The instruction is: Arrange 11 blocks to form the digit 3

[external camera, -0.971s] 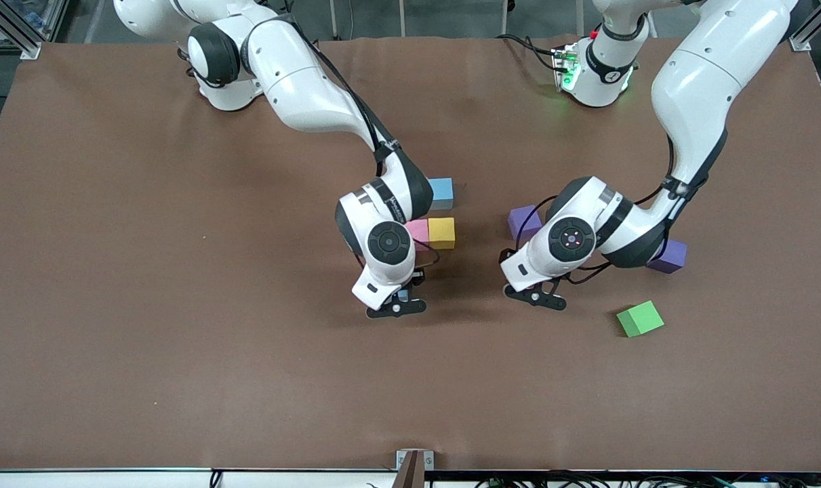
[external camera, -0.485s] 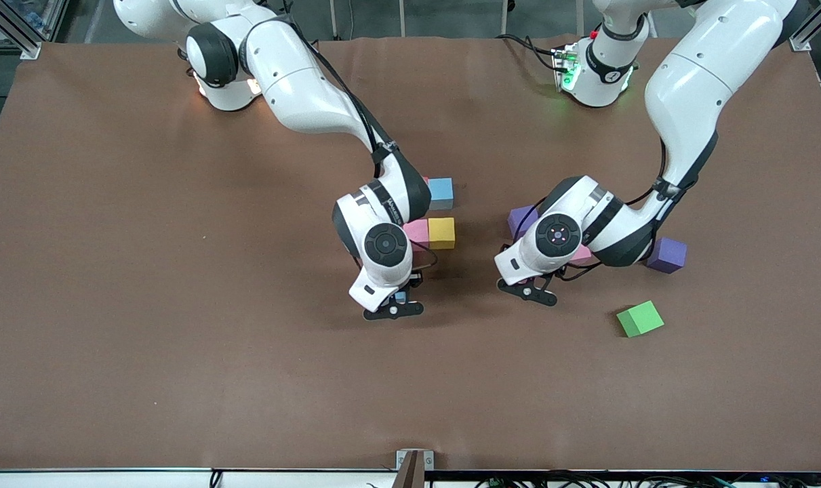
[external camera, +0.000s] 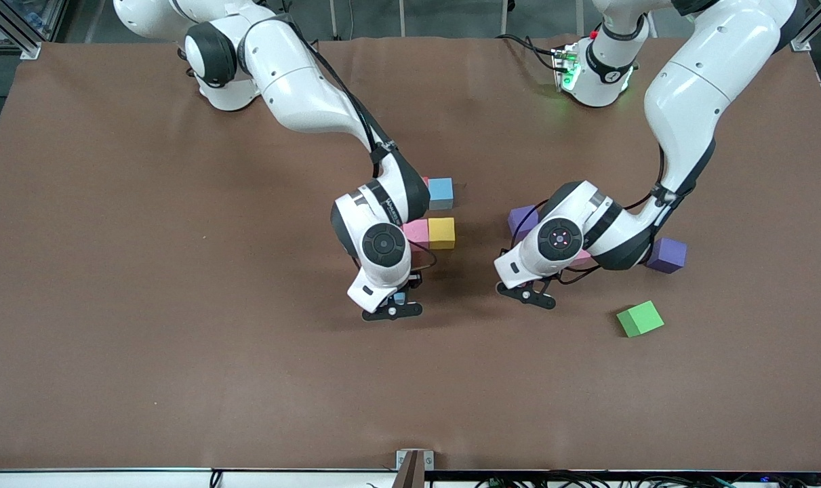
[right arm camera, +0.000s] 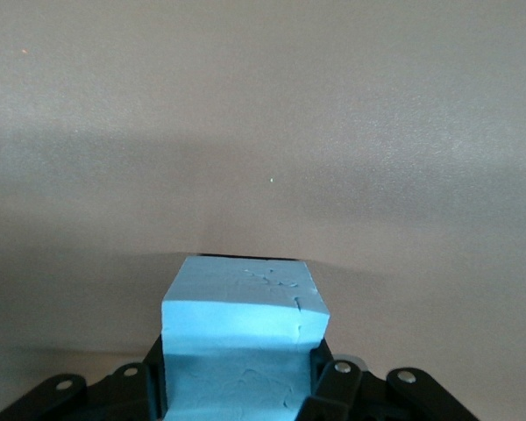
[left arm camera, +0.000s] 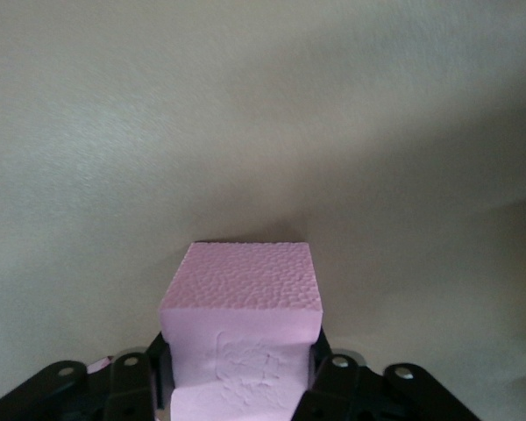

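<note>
1. We see the left gripper (left arm camera: 237,399) clamped on a pink block (left arm camera: 242,303) low over the table (external camera: 146,339)
2. The right gripper (right arm camera: 241,399) grips a light blue block (right arm camera: 241,329) likewise
3. We read no writing

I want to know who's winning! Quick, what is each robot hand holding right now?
Left gripper: jaws closed on a pink block.
Right gripper: jaws closed on a light blue block.
</note>
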{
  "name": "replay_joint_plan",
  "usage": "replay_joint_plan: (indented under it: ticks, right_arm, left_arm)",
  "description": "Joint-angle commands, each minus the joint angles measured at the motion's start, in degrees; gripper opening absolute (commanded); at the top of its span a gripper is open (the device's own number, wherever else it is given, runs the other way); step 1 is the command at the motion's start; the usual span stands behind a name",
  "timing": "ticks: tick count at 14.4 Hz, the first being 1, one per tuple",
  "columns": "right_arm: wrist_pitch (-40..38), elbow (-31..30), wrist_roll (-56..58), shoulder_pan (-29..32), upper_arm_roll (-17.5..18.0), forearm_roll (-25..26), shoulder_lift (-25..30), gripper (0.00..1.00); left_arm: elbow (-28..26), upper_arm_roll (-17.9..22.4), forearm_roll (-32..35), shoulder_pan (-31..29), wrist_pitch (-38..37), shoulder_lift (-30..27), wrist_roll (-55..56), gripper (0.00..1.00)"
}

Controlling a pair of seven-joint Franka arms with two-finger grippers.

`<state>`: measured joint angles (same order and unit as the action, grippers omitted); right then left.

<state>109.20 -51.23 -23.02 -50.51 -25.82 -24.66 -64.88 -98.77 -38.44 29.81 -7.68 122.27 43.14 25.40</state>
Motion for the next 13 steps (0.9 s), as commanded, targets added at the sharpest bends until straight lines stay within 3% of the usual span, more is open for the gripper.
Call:
replay_joint_plan:
  ticks: [1, 13]
  right_arm:
    - [-0.3, -1.1, -0.2, 0.0, 0.5, 1.1, 1.2, 0.00]
    - [-0.1, -2.3, -0.8, -0.6, 0.5, 0.6, 1.1, 0.00]
  left_arm:
    - [2.2, -0.1, 0.2, -0.1, -0.1, -0.2, 3.2, 0.43]
    - [8.5, -0.1, -4.2, -0.8, -5.5, -0.5, 11.2, 0.36]
